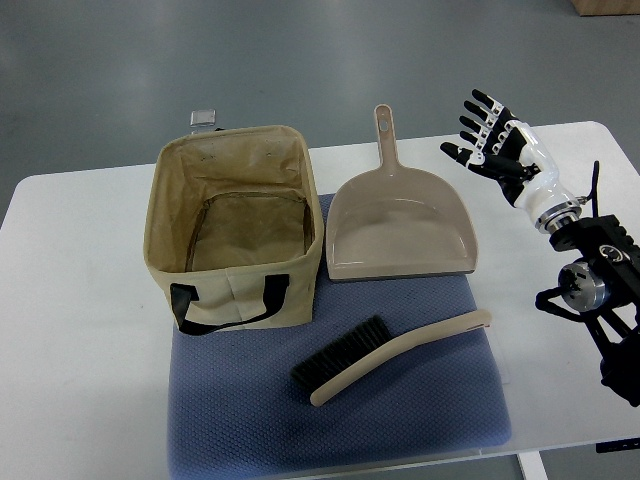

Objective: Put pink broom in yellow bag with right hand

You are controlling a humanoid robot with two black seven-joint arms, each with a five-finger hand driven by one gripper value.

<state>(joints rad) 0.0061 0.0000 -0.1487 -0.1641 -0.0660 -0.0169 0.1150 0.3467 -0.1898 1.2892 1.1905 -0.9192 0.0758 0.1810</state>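
White table [80, 330] fills most of the frame, with a blue mat [400, 400] lying on it near the bottom. On the mat, low in the middle, lies the pinkish-tan plastic broom with black bristles [395, 355], with a tan plastic dustpan [400, 225] above it and an open yellowish cloth bag with black handles [235, 225] to the left. At the upper right, the right robot hand [495, 140] hangs over the table with its fingers spread apart, holding nothing.

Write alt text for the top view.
The right hand hovers open above the white table, holding nothing. On a blue mat lie a brush, a dustpan and an open, empty bag.
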